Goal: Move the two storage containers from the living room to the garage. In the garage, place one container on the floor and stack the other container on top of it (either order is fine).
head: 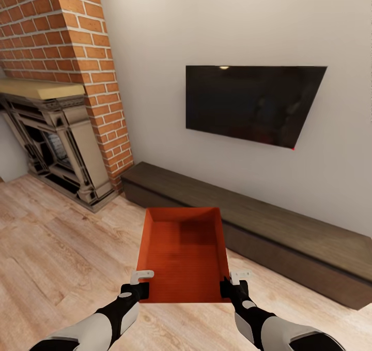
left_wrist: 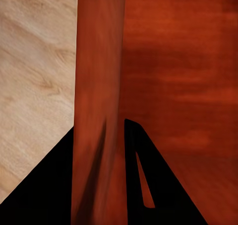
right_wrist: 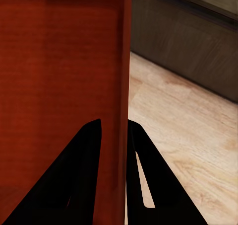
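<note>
One orange-red storage container [head: 183,255], open-topped and empty, hangs in front of me above the light wood living room floor. My left gripper [head: 138,287] is shut on its near left wall [left_wrist: 96,111], one dark finger [left_wrist: 148,185] inside and the other outside. At the near right corner my right gripper [head: 231,288] is shut on the right wall [right_wrist: 115,101] in the same way.
A long dark low cabinet [head: 268,227] runs along the white wall ahead, under a wall-mounted black TV [head: 250,103]. At the left stands a brick chimney [head: 67,41] with an ornate fireplace [head: 51,144]. Wood floor [head: 57,247] lies open to the left.
</note>
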Robot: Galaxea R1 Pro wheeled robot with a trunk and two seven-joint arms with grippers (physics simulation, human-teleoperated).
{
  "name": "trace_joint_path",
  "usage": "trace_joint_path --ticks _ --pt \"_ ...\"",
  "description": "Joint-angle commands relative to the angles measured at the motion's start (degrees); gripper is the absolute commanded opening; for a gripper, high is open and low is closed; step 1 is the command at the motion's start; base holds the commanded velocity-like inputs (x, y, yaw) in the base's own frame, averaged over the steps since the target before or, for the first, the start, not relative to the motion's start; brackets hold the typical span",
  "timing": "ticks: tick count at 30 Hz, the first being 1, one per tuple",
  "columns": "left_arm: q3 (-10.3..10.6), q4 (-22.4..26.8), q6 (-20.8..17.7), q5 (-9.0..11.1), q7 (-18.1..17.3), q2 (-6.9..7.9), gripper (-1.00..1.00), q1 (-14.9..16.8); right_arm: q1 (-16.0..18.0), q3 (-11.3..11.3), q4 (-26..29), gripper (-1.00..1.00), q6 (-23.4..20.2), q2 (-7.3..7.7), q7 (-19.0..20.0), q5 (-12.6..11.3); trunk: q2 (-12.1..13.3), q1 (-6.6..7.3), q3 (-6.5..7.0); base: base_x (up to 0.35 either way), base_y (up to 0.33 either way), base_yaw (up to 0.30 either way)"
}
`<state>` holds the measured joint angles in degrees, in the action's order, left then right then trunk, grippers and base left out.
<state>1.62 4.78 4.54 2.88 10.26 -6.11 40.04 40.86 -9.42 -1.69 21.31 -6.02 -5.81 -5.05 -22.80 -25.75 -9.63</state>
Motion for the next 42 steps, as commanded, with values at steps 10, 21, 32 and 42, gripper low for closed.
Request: trace_joint_path --ticks 10,21,32,42 --pt "-0.21 -0.21 0.21 0.45 0.54 -0.22 -1.00 0.04 0.11 0.10 -0.07 -1.00 0.39 -0.40 -0.08 -0.88 -0.11 -0.03 0.82 0.000 0.000 0.000" --pt "-0.21 -0.21 0.21 0.44 0.53 -0.22 -1.00 0.04 0.12 0.10 -0.07 -1.00 0.39 -0.40 -0.08 -0.85 -0.11 -0.03 1.83 0.000 0.000 0.000" --pt "-0.21 -0.21 0.21 0.45 0.52 -0.22 -1.00 0.04 0.11 0.10 -0.07 -1.00 0.39 -0.40 -0.08 -0.84 -0.11 -0.03 2.85 0.000 0.000 0.000" --pt "-0.21 -0.21 0.21 0.44 0.49 -0.22 -1.00 0.04 0.12 0.10 -0.07 -1.00 0.39 -0.42 -0.08 -0.84 -0.11 -0.03 3.77 0.000 0.000 0.000"
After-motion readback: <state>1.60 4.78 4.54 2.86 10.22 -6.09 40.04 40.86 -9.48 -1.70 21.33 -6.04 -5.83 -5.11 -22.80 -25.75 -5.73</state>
